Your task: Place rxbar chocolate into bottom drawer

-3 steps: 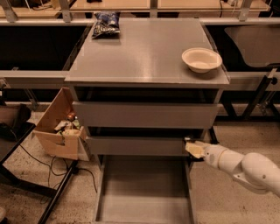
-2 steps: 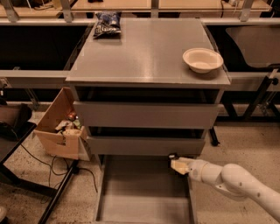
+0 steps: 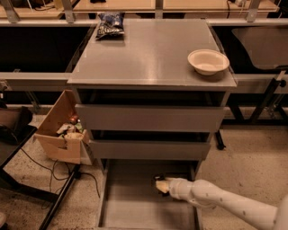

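The gripper (image 3: 162, 185) reaches into the open bottom drawer (image 3: 128, 204), its fingers clamped on the dark rxbar (image 3: 161, 178). The drawer floor lies just beneath the fingers.

Counter (image 3: 148, 58) on top, bottom drawer (image 3: 128, 204) out in front

A snack bag (image 3: 109, 24) lies at the counter's back left corner, a bowl (image 3: 208, 61) by its right edge. The bottom drawer juts forward under two upper drawers (image 3: 148, 117); the gripper (image 3: 161, 185) is over its back right part. A cardboard box (image 3: 60, 134) sits left of the counter.

A grey metal cabinet (image 3: 148, 58) stands on speckled floor (image 3: 252, 157), a cardboard box (image 3: 54, 148) beside it, seemingly wooden-topped benches (image 3: 193, 5) behind.
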